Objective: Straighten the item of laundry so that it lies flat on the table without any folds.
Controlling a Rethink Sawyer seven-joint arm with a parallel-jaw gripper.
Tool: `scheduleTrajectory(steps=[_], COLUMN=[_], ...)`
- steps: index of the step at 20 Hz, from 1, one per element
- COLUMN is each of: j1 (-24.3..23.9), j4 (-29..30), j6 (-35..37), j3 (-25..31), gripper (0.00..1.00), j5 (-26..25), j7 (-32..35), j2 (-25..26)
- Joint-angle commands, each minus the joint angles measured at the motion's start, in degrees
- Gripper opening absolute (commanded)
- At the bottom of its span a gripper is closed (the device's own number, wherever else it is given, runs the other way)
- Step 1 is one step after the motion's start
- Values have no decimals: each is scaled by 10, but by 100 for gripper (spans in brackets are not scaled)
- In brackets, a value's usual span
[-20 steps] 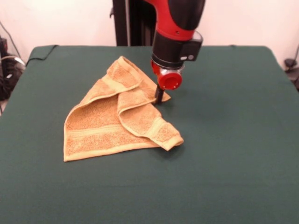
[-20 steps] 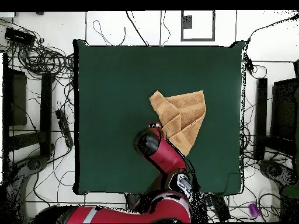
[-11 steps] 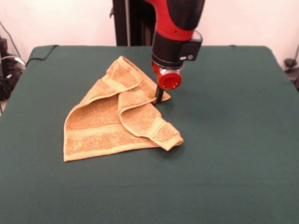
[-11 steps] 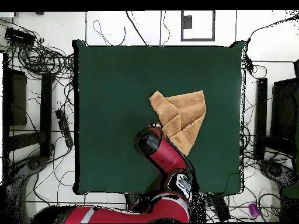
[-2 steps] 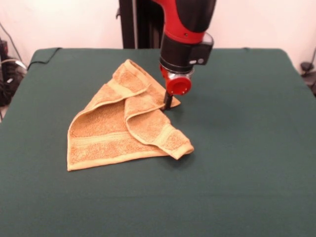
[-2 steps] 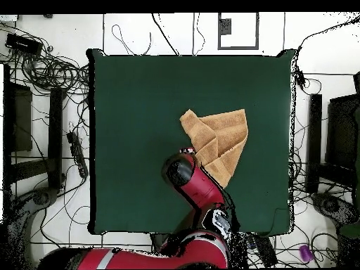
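Note:
The item of laundry [image 5: 113,133], an orange-tan towel, lies left of centre on the green table [image 5: 247,148], folded into a rough triangle. One flap is doubled over its right half, with paler bands along the edges. My gripper [image 5: 168,102] is down at the towel's far right corner, its dark tips together and pinching the cloth edge. In the overhead view the towel [image 6: 221,140] sits right of the table's [image 6: 140,105] middle, and the red arm [image 6: 184,174] hides the gripper.
Cables and stands [image 6: 49,77] surround the table on the floor. Green cloth stretches wide to the right of the towel in the front view and along the near edge.

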Motion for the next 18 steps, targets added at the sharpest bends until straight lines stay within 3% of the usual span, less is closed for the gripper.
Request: scheduleTrajectory(steps=[1, 18], j1=[31, 92], j4=[-42, -85], j6=[46, 94], j3=[98, 76], gripper=[0, 0], j5=[83, 179], j7=[180, 223], j2=[56, 74])
